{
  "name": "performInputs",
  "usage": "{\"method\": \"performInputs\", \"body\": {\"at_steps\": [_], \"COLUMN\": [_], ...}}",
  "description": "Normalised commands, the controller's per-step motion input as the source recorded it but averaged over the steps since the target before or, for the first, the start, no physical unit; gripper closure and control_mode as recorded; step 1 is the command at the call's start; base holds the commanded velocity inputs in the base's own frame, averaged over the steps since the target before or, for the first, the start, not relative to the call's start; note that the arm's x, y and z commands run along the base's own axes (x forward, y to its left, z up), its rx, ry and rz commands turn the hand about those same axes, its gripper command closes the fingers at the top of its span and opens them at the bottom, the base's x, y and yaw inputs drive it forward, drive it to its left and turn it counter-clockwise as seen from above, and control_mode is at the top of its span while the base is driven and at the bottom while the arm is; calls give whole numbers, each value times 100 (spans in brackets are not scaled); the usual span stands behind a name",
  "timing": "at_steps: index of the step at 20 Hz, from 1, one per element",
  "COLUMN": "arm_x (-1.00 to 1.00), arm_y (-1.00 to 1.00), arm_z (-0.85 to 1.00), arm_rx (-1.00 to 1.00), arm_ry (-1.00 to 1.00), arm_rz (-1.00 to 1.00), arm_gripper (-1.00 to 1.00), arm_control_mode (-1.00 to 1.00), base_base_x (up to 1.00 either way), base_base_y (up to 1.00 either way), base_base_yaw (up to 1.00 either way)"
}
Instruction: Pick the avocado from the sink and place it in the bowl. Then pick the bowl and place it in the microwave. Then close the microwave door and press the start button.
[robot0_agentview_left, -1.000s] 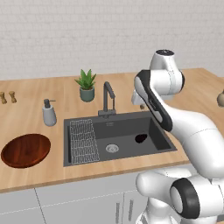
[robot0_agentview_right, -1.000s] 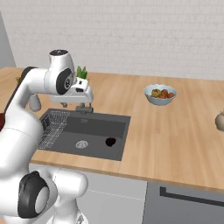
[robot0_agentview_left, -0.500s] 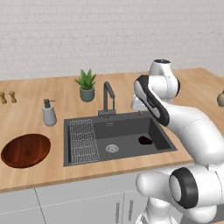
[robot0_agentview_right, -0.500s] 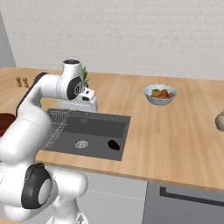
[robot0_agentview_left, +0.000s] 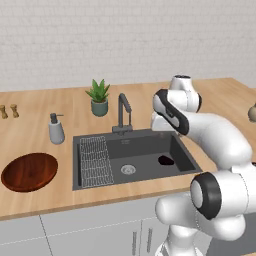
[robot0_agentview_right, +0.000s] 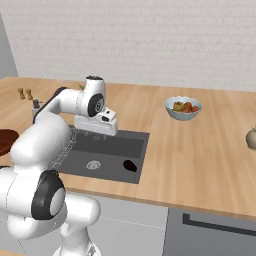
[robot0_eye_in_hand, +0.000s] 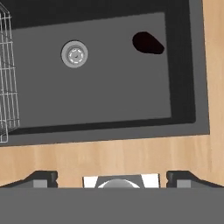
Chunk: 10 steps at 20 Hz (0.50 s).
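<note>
The small, nearly black avocado (robot0_eye_in_hand: 148, 43) lies on the floor of the dark grey rectangular sink (robot0_eye_in_hand: 109, 105), near its right wall, below the spread, empty two-finger gripper (robot0_eye_in_hand: 112, 178); descending too close to that wall risks a finger striking it.

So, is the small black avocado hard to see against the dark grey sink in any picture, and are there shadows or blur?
Left base view: the small black avocado barely stands out from the dark grey sink; rendering soft, slightly blurred. Right base view: the same low contrast, avocado near the basin's right wall. Hand view: sharpest, the fruit reads as a flat black blob; I cannot tell its shadow apart.
</note>
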Motion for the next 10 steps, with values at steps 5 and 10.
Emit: {"method": "performInputs", "body": {"at_steps": [5, 10], "arm_x": [11, 18], "arm_y": [-32, -35], "arm_z": [-42, -28], "arm_rx": [0, 0], "arm_ry": [0, 0], "arm_rz": [10, 17], "arm_gripper": [-100, -100], "arm_control_mode": [-100, -100], "base_base_x": [0, 0], "base_base_y": [0, 0], "base_base_yaw": [0, 0]}}
